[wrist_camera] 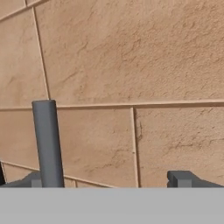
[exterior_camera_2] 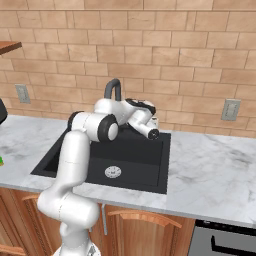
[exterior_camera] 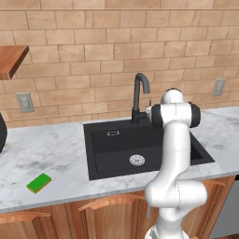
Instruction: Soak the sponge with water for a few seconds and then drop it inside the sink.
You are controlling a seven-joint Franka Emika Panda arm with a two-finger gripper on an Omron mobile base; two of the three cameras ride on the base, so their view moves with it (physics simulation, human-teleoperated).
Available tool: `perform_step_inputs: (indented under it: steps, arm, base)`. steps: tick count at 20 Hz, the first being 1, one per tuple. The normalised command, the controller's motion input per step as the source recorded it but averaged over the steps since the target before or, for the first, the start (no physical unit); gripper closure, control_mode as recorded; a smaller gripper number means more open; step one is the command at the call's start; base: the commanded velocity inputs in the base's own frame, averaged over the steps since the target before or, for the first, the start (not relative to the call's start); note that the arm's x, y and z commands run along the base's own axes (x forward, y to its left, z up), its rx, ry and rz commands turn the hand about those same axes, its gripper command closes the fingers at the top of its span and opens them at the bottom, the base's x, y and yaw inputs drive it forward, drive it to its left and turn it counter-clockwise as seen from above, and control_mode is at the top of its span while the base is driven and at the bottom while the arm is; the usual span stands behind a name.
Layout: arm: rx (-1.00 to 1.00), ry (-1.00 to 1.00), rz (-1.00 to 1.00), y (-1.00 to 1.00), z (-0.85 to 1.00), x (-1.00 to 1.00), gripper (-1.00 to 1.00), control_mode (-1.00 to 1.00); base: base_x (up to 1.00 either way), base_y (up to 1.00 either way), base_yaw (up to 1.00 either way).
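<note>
The sponge (exterior_camera: 39,183) is seen in the left base view lying flat on the marble worktop (exterior_camera: 51,154), green face up with its yellow layer showing along the near side. It lies close to the worktop's front edge, well to the left of the sink (exterior_camera: 100,154), and nothing touches it. A sliver of green at the left edge of the right base view may be the same sponge, but this cannot be told for certain.

The sink is set into the worktop, a black basin with a round silver drain (exterior_camera: 137,160) in its floor. The black tap (exterior_camera: 139,95) stands at the sink's back edge, against the brick wall (exterior_camera: 116,51). No stream is seen falling from its spout.

The white arm is raised over the sink, its hand held at the back edge just beside the tap. In the hand view the gripper (wrist_camera: 111,179) is pointed at the brick wall, and a grey upright rod (wrist_camera: 48,142) is seen by the left finger tip. The jaws are spread wide apart and nothing is held between them.

Electrical outlets are seen on the wall to either side of the sink, and a wooden shelf (exterior_camera: 11,60) hangs at the upper left.
</note>
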Motion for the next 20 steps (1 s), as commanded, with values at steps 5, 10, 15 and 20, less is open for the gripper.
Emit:
perform_step_inputs:
  steps: [5,10,15,20]
  arm:
    - [0.00,0.00,-0.11,-0.32,-0.05,0.00,-1.00,-1.00]
    - [0.00,0.00,-0.11,-0.44,-0.04,0.00,-1.00,-1.00]
    - [0.00,0.00,-0.09,-0.55,-0.01,0.00,-1.00,-1.00]
    - [0.00,0.00,-0.08,-0.59,-0.04,0.00,-1.00,-1.00]
  base:
    - [0.00,0.00,0.00]
    - [0.00,0.00,0.00]
    - [0.00,0.00,0.00]
    - [0.00,0.00,0.00]
